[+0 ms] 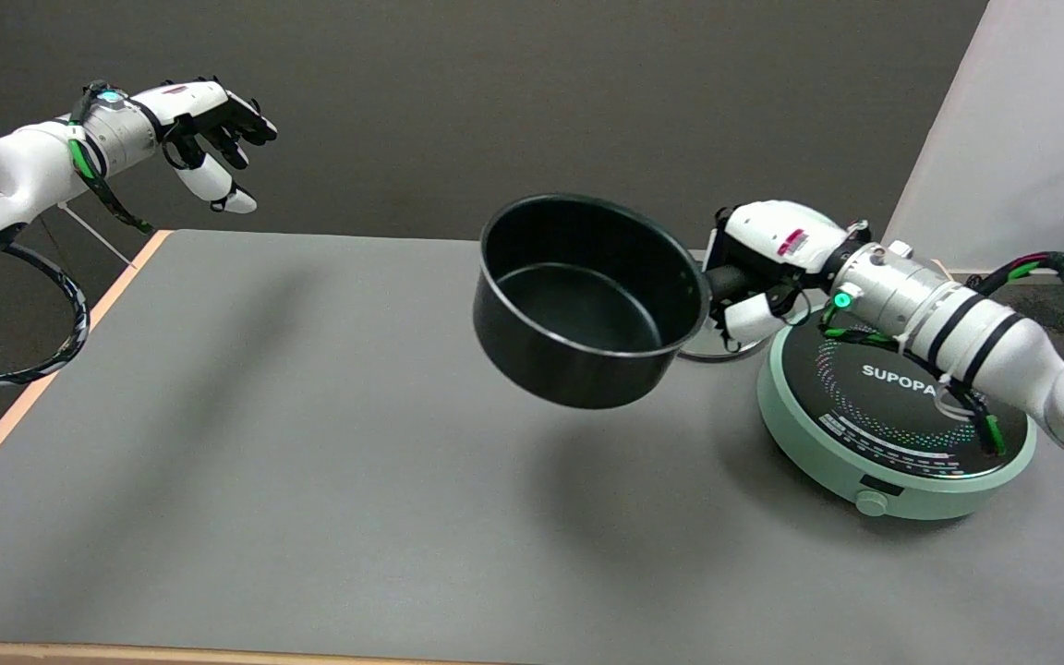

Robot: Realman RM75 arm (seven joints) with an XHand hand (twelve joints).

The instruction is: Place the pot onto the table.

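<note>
A black pot (587, 300) hangs in the air above the grey table (310, 462), tilted a little, empty inside. My right hand (767, 268) grips its short black handle at the pot's right side. The pot's shadow falls on the table below and to the right. The pot is clear of the green round induction cooker (897, 429), which sits to its right.
The cooker with its black top stands at the table's right edge, under my right forearm. My idle left hand (204, 129) hovers at the upper left, beyond the table's far left corner. A cable loop (52, 305) hangs off the left edge.
</note>
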